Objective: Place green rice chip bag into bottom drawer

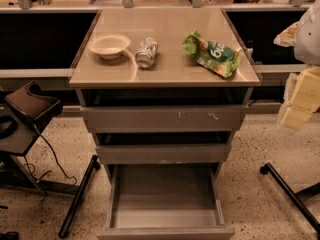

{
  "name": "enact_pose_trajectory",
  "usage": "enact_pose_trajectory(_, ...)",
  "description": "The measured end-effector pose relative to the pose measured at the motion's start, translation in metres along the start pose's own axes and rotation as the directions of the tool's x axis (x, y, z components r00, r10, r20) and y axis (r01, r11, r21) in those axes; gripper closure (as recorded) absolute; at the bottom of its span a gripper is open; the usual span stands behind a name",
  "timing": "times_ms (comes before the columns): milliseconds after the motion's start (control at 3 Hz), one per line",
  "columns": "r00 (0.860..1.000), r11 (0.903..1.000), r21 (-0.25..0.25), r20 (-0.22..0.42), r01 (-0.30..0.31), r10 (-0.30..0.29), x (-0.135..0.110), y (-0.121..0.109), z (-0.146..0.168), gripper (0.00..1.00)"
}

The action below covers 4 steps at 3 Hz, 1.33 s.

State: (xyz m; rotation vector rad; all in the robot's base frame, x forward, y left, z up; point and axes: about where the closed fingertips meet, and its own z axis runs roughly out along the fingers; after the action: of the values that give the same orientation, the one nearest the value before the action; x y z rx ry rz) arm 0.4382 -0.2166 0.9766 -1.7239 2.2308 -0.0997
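Camera view: green rice chip bag (212, 54) lies right-hand on bench (172, 31), bottom drawer (165, 204) stands pulled out, presumably to receive it; tool (300, 101) waits at right edge, clear of the bag, its jaws wide open.

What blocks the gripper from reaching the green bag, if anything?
Probably nothing: yes. The gripper hangs right of the cabinet top, where the green bag lies uncovered near that edge, apart from the can.
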Motion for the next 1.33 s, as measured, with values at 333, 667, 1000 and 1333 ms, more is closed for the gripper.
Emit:
enact_pose_trajectory(333,1.0,1.0,0.0,0.0,0.0,0.0,0.0,0.0,0.0,0.0)
enact_pose_trajectory(667,0.995,0.999,-0.039,0.094,0.02,-0.017,-0.007,-0.002,0.004,0.0)
enact_pose_trajectory(1000,0.947,0.9826,-0.126,0.308,0.137,-0.092,-0.016,-0.018,0.018,0.0)
enact_pose_trajectory(1333,0.828,0.9332,-0.214,0.545,0.289,-0.132,-0.066,-0.04,0.038,0.0)
